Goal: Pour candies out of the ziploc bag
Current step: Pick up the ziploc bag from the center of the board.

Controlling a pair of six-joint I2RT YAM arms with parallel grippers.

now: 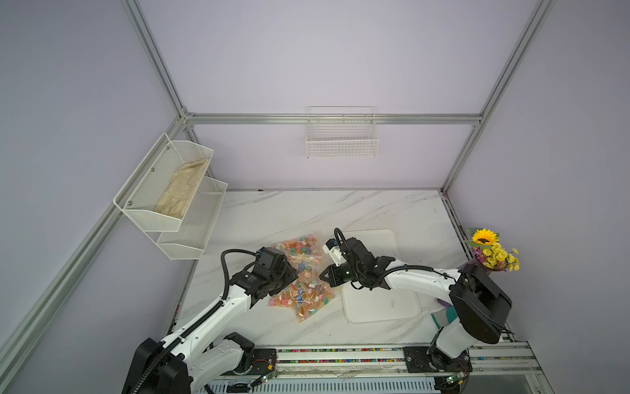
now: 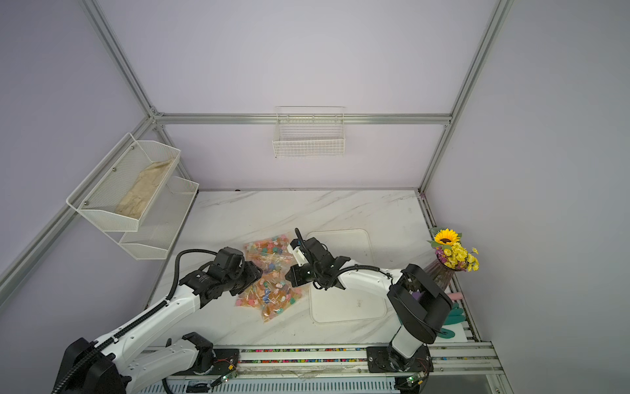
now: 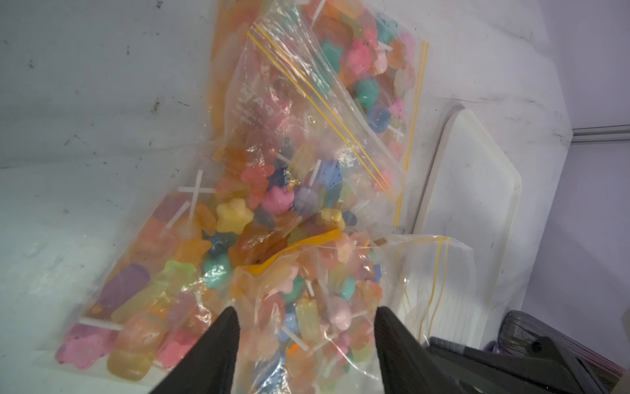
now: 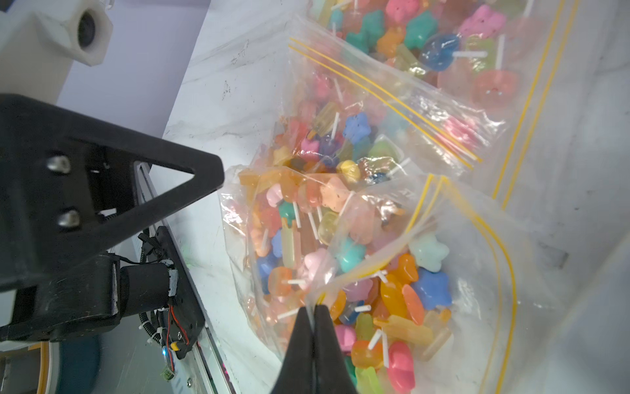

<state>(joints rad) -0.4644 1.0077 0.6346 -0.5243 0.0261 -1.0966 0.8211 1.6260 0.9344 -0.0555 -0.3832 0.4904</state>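
Note:
Three clear ziploc bags full of candies lie side by side on the marble table, shown in both top views. My right gripper point(image 4: 313, 307) is shut on the yellow zip edge of the nearest ziploc bag point(image 4: 460, 221), whose mouth gapes open. The candies point(image 4: 392, 283) inside are small coloured stars and flowers on white sticks. My left gripper point(image 3: 306, 310) is open, its two fingers standing either side of that bag's other end point(image 3: 306, 290). In a top view the left gripper point(image 1: 291, 278) and right gripper point(image 1: 322, 274) face each other over the bags point(image 1: 308, 302).
A white tray point(image 1: 381, 300) lies right of the bags, partly under my right arm. A vase of yellow flowers point(image 1: 491, 252) stands at the table's right edge. A mesh shelf point(image 1: 170, 191) and a wire basket point(image 1: 342, 136) hang on the walls.

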